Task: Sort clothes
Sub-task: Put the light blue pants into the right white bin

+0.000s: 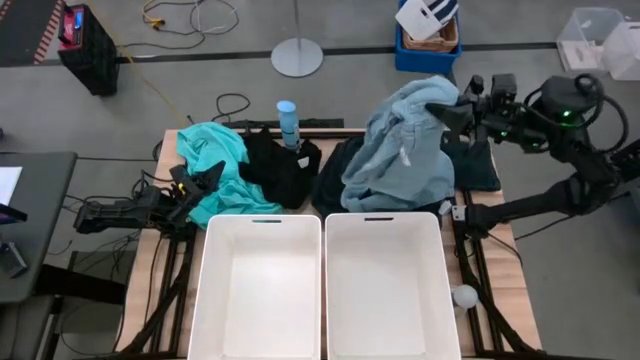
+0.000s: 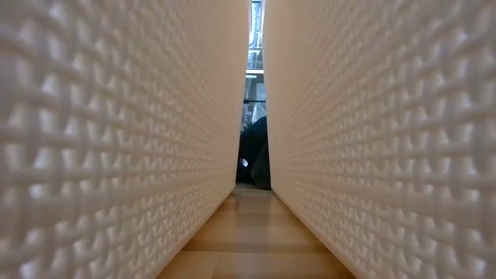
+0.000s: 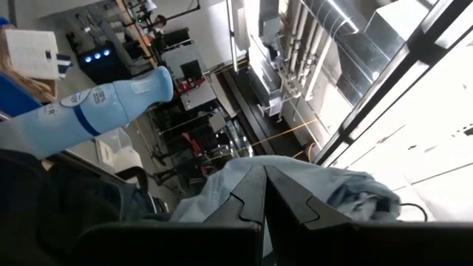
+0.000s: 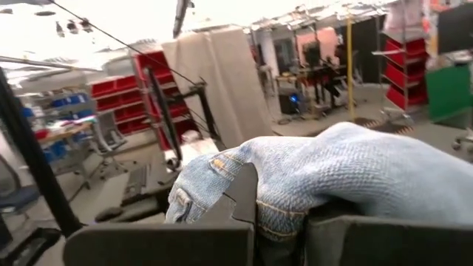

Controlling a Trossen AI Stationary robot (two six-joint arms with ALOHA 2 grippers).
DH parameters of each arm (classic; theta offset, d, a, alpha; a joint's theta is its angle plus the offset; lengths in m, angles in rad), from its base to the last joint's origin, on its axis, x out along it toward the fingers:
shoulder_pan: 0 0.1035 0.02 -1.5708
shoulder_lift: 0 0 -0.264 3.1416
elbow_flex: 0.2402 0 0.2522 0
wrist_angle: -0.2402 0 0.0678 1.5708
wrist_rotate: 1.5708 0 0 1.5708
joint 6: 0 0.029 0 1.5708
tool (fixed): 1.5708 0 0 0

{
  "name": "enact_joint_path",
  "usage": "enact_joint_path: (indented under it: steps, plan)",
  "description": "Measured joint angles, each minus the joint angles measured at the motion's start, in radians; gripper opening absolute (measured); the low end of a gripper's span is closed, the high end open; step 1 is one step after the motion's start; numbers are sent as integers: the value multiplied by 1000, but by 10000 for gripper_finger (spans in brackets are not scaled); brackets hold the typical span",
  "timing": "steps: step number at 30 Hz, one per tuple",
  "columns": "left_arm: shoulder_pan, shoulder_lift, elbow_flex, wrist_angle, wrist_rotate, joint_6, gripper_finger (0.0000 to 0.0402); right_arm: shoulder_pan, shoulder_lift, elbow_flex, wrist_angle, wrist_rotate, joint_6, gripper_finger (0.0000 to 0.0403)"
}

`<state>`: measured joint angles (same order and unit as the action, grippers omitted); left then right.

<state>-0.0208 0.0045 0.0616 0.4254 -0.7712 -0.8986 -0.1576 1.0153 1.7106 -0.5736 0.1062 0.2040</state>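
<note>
Left end effector (image 1: 205, 180) is held up at the left edge of the tabletop (image 1: 170, 150), over the turquoise garment (image 1: 222, 165); in the left wrist view its fingers (image 3: 247, 196) are pressed together with nothing between them. Turquoise garment is spread at the rear left of the tabletop, just behind the left white bin (image 1: 262, 290). Next along, a black garment (image 1: 280, 170) is bunched beside it, and a slim blue bottle (image 1: 288, 122) stands upright at the back edge, touching that black heap. Another dark garment (image 1: 335, 175) lies between the black one and the pale grey-blue garment (image 1: 405, 150). The pale grey-blue garment hangs in a tall draped mass behind the right white bin (image 1: 385, 290), its top corner pinched in the right end effector (image 1: 447, 113), which reaches in from the right side; the right wrist view shows denim-like fabric (image 4: 340, 170) clamped between the fingers (image 4: 244, 192). A dark cloth (image 1: 478, 165) lies under that arm at the right edge. Both bins sit side by side along the front. Low view shows only the two bin walls (image 2: 116, 139) and a sliver of dark fabric (image 2: 256, 159) beyond.
</note>
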Motion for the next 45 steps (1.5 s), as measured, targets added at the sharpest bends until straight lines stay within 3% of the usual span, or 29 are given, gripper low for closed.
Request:
enact_joint_path:
  steps: [7,20,32,45]
  plan:
    - [0,0,0,-1,0,27,0,110,147,214,45,27,-29,40]
    - [0,0,0,-10,1,30,0,189,375,648,38,33,-128,40]
    - [0,2,0,-19,12,25,0,324,367,645,234,-27,-171,40]
    - [0,2,0,-60,13,23,0,697,430,645,65,-37,-310,40]
